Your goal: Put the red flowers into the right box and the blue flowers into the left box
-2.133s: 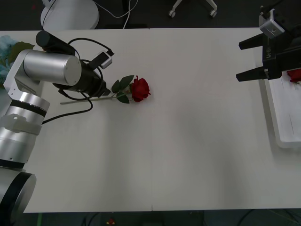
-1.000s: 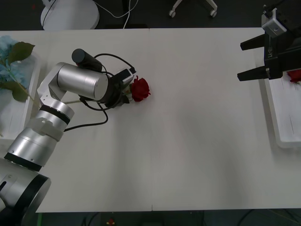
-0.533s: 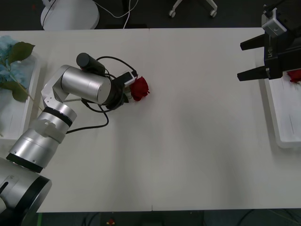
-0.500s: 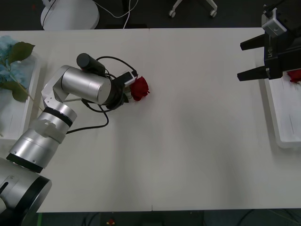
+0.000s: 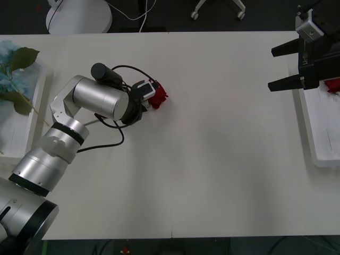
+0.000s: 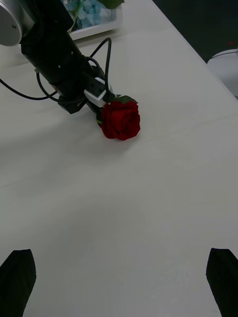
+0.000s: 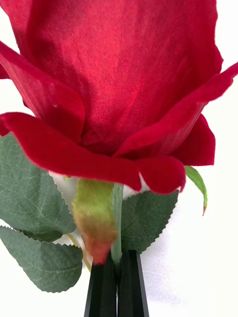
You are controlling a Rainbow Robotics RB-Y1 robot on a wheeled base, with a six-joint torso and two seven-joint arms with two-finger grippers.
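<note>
A red rose (image 5: 158,95) lies left of the table's middle, and my left gripper (image 5: 145,102) is shut on its stem just under the bloom. Up close, the two black fingers (image 7: 104,290) press together around the green stem (image 7: 117,245) below the red petals (image 7: 119,74). From the right wrist view, the same rose (image 6: 120,120) sits at the tip of the left arm. My right gripper (image 5: 289,67) hovers open beside the right box (image 5: 317,139), which holds another red flower (image 5: 333,85). Blue flowers (image 5: 7,59) rest in the left box (image 5: 26,135).
A black cable loops around the left wrist (image 5: 114,125). The white table's front edge runs along the bottom (image 5: 170,234). A white round base (image 5: 79,16) and chair wheels (image 5: 218,10) stand on the dark floor beyond the far edge.
The left arm slid right along the stem up to the bloom and shut on it. The leaves are now hidden under the wrist, and the bloom shifted slightly. The right arm stayed put.
</note>
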